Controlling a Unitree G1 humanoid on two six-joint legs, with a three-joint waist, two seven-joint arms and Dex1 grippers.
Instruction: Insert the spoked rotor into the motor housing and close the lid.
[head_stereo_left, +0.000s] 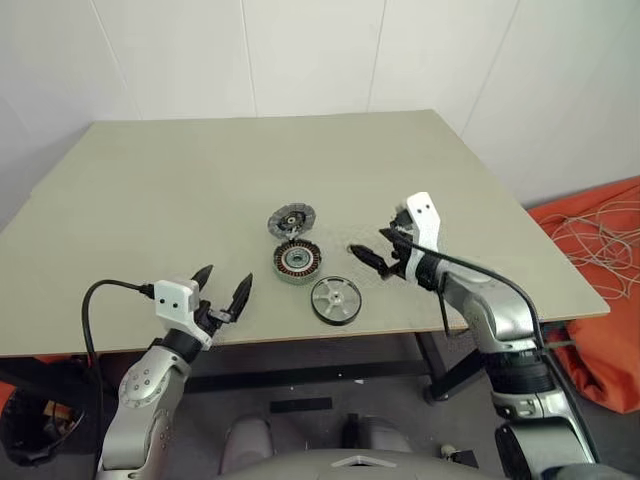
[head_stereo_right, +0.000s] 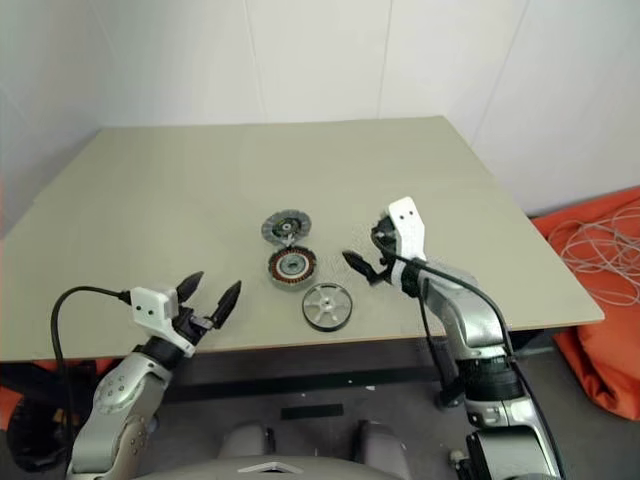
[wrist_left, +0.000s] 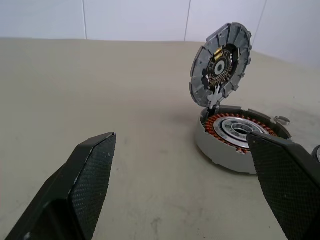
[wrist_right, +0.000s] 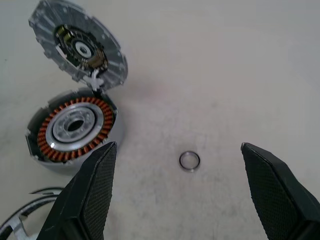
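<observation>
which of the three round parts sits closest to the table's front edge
The spoked rotor: silver, lying flat, nearest the front edge; the motor housing and lid sit farther back.

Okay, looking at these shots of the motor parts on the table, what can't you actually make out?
- Spoked rotor: right wrist view's edge cuts it, leaving only a rim sliver.
- Motor housing: left wrist view, the left gripper's finger covers its side.
- Small ring: its purpose is unclear; too small in the head views.
- Lid: outer face turned away.
</observation>
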